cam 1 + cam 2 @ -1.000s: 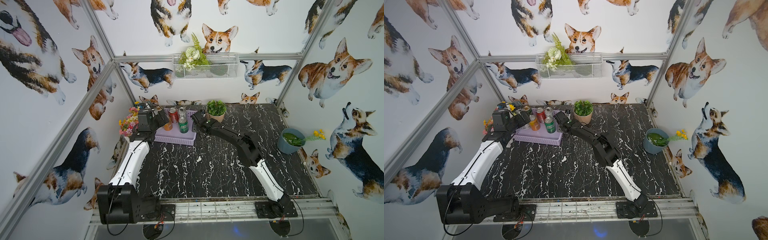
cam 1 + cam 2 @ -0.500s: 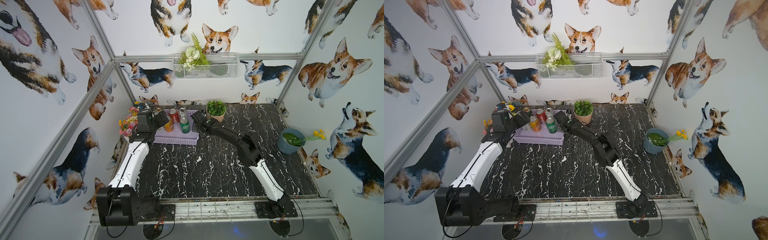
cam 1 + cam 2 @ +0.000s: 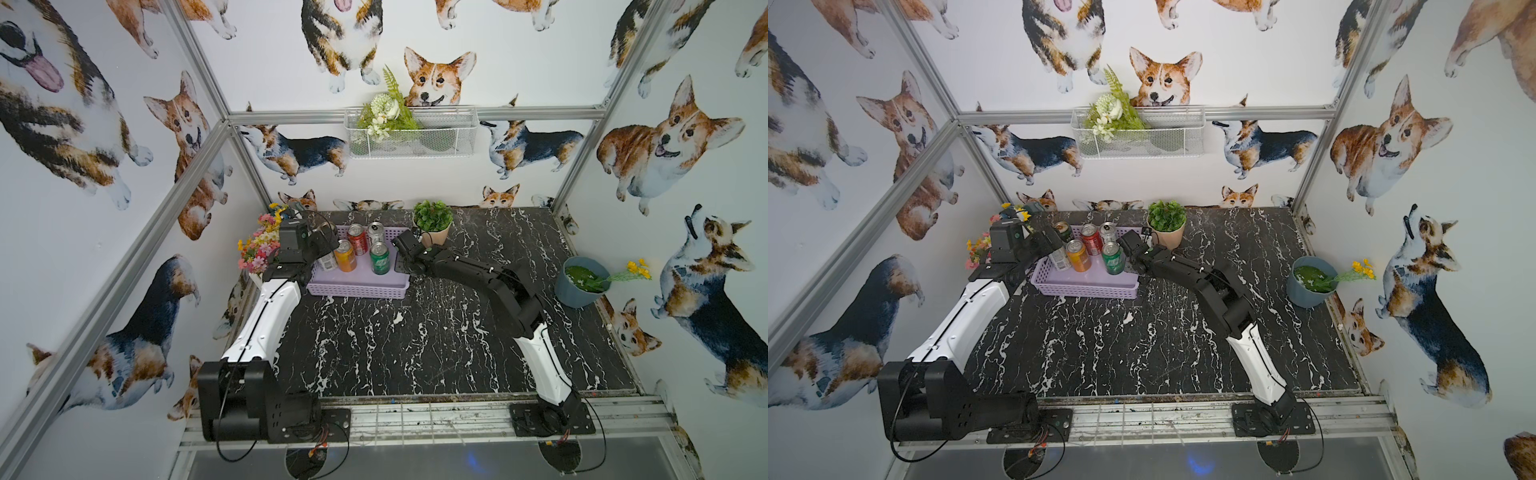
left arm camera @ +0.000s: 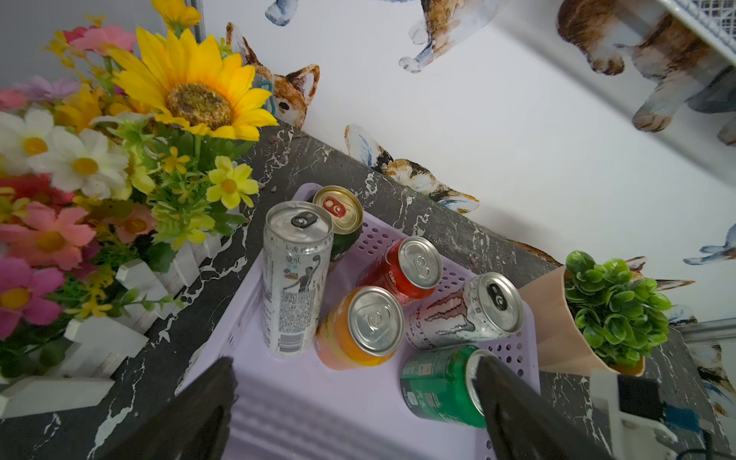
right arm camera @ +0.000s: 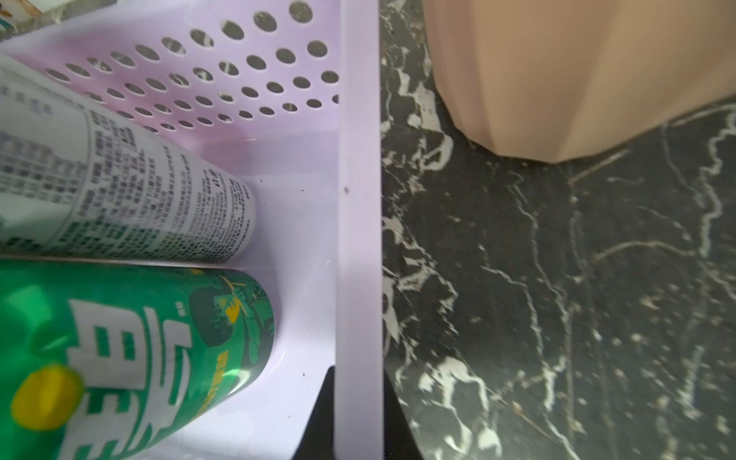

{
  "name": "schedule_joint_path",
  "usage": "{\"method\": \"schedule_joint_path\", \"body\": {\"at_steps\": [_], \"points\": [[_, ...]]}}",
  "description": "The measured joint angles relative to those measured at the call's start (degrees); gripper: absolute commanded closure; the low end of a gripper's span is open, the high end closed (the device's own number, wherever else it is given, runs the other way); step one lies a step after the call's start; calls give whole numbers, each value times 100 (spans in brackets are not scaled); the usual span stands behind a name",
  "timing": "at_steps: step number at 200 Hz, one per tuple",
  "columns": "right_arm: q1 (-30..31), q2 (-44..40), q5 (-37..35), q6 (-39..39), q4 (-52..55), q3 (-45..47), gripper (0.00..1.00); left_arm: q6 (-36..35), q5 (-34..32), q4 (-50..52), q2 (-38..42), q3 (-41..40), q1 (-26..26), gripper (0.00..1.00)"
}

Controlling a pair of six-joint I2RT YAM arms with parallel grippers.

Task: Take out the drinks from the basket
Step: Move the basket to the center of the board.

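Basket [image 5: 358, 199] rim pinched by right end effector [image 5: 358, 376] | left end effector [image 4: 352, 364] spread, drinks [image 4: 360, 330] just beyond

Six cans [image 4: 360, 326] sit in the lavender basket [image 4: 318, 406] beside flowers [image 4: 99, 159].

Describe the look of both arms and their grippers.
Both arms are alike: the left arm and right arm each have a white shell segment, black jointed links and thin black cables at a black base. The left gripper and right gripper have flat black fingers.

Left hand [image 4: 352, 370] spread wide, right hand [image 5: 358, 382] pinched tight
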State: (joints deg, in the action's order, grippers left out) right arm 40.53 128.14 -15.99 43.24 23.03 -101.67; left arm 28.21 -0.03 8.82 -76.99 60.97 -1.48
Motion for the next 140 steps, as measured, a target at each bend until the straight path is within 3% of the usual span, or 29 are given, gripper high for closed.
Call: {"method": "schedule_joint_path", "body": {"at_steps": [100,125,140], "points": [[-4,-1360,87,-330,-822,2170,100,70,184,-223,105,-428,4,3],[-4,-1633,76,-529,-933,2559,100,44,181,-328,13,-437,2,12],[-4,-1779,52,-654,-981,2761,100,-4,201,-380,-140,-407,0,22]]}}
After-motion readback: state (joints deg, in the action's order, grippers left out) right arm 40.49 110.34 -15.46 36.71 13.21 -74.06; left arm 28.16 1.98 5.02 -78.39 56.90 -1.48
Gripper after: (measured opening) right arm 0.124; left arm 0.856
